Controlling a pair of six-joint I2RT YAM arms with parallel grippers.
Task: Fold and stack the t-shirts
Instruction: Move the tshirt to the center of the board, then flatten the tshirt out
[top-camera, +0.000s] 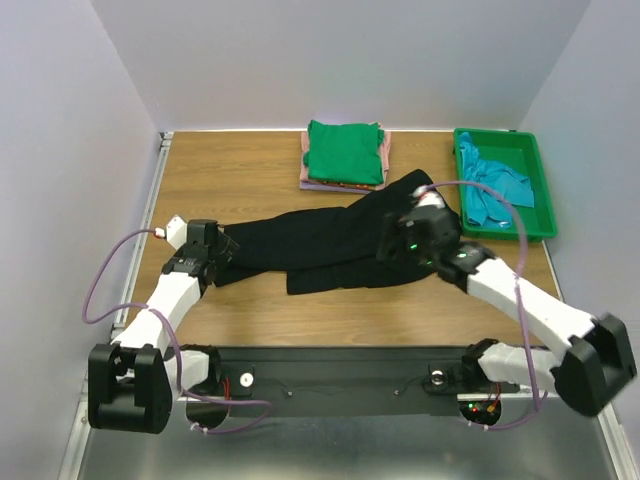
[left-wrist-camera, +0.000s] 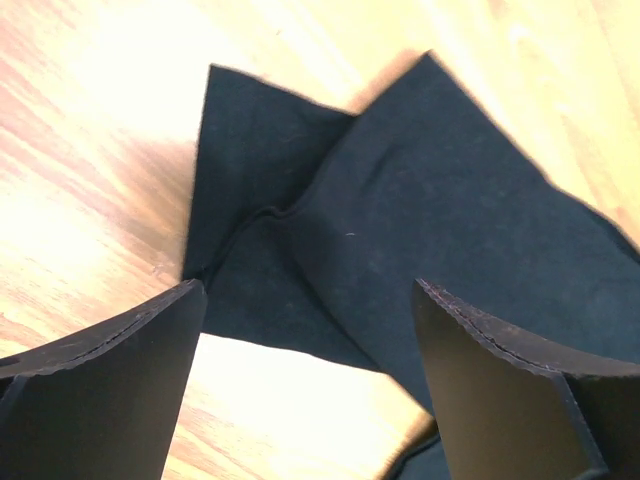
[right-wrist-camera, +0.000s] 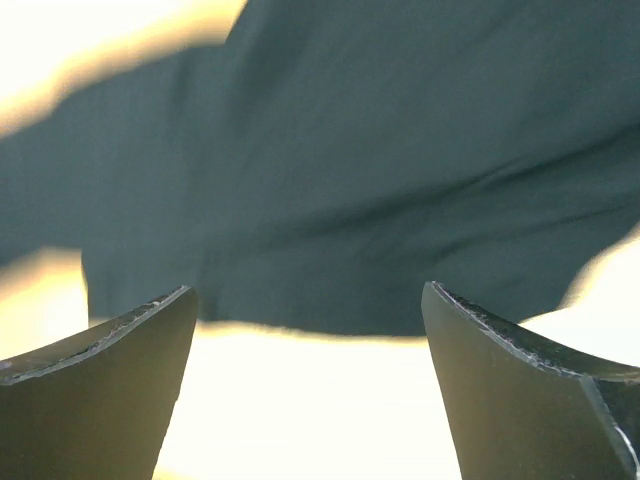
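Black shirt (top-camera: 320, 245) sprawls unfolded across the surface (top-camera: 240, 170). Left claw (left-wrist-camera: 310, 295) and right claw (right-wrist-camera: 308, 295) are both apart and empty (folded stack (top-camera: 345, 152) behind). Likely next: you pinch each end.

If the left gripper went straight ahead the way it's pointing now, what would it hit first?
The left gripper would most likely meet the black t-shirt first. The shirt's end lies straight ahead between the open fingers, on the wooden table. How far off it is stays unclear.

The wooden table (top-camera: 240, 170) bore a sprawled black t-shirt (top-camera: 320, 245), a stack of folded t-shirts (top-camera: 345, 152) and a green tray (top-camera: 525, 150).
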